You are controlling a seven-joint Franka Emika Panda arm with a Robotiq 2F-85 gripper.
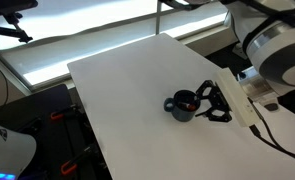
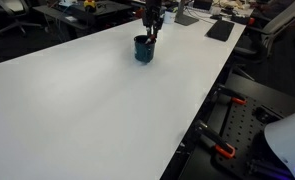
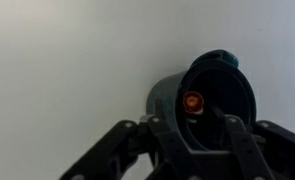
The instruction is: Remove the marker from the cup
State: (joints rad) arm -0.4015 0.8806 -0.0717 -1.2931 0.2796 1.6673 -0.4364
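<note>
Gripper (image 3: 192, 128) hangs directly over the small dark blue-grey mug (image 3: 167, 95); whether it pinches anything I cannot tell. The short reddish marker (image 3: 193, 101) stands end-on between the jaws, right of centre.

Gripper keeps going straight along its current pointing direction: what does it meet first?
Most likely the reddish pen-like marker inside the small dark blue-grey mug: in the wrist view its end sits dead ahead of the gripper. Depth is unclear, so the mug's rim could touch a finger first.

Open table (image 1: 127, 95) surface lies on every side of the cup (image 1: 181, 106); only the tool (image 1: 203, 100) stands close against it
</note>
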